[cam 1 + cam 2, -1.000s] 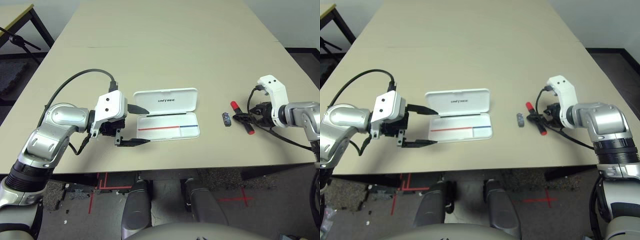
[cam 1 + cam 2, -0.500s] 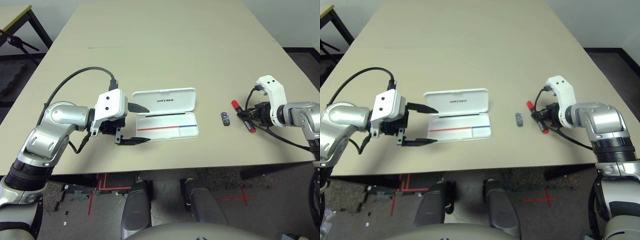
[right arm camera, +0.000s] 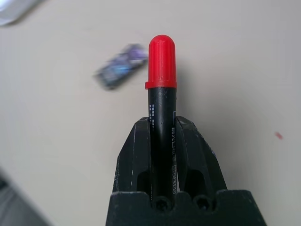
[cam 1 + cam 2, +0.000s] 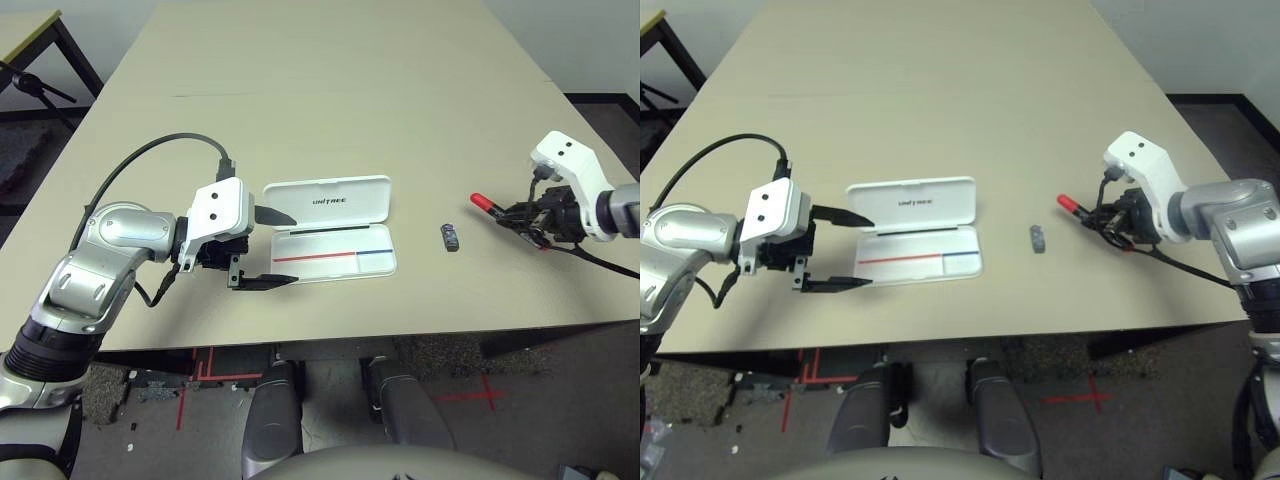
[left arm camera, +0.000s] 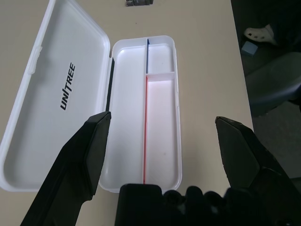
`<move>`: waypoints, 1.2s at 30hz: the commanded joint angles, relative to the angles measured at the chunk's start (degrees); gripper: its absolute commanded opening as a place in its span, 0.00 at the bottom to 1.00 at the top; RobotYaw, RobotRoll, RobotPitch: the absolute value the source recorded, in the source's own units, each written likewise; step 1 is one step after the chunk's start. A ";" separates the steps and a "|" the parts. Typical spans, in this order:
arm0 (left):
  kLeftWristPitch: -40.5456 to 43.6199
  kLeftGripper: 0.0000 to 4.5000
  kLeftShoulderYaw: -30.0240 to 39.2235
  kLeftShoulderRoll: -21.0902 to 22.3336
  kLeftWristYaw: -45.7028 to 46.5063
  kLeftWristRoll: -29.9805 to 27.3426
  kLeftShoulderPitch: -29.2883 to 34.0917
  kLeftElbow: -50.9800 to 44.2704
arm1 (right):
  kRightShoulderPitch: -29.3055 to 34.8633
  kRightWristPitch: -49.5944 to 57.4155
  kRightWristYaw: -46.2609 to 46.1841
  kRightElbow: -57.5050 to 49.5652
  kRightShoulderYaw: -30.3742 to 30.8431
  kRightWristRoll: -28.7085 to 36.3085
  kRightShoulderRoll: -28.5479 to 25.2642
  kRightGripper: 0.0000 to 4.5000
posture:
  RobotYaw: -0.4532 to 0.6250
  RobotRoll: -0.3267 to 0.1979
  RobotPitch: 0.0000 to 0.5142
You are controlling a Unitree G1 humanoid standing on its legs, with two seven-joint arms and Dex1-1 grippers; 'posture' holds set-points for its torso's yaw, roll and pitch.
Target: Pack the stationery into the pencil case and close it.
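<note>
The right end effector [image 3: 162,155] pinches the marker [image 3: 161,113] mid-barrel, lifted off the bench [image 4: 330,90], well right of the open pencil case [image 4: 330,228]. Light, stiff, probably slick plastic. The left end effector [image 4: 270,248] gapes wide beside the case.

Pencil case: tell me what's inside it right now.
The open pencil case is empty, with a thin red-and-blue divider running lengthwise in the tray. A dark strip along the hinge can't be identified. The left gripper doesn't hide the tray's near end.
</note>
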 commanded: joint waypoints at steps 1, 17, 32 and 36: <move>0.35 1.00 -0.50 1.10 -0.38 0.62 0.16 -0.95 | -3.02 -5.26 6.50 -2.54 2.88 -1.44 -0.74 0.11 | 0.38 0.62 0.28; 0.92 1.00 -0.35 1.41 1.17 1.33 1.51 -2.07 | -17.12 -13.36 13.36 -2.96 11.56 -5.55 15.18 0.11 | 0.41 0.62 0.28; 2.76 1.00 0.73 1.69 4.13 1.11 5.06 -5.58 | -20.21 -9.83 7.28 -3.02 18.38 -11.84 28.87 0.11 | 0.45 0.62 0.29; 2.92 1.00 0.79 1.74 4.55 1.16 5.57 -5.91 | -19.62 -9.88 4.96 -2.83 19.65 -13.80 31.16 0.11 | 0.46 0.62 0.29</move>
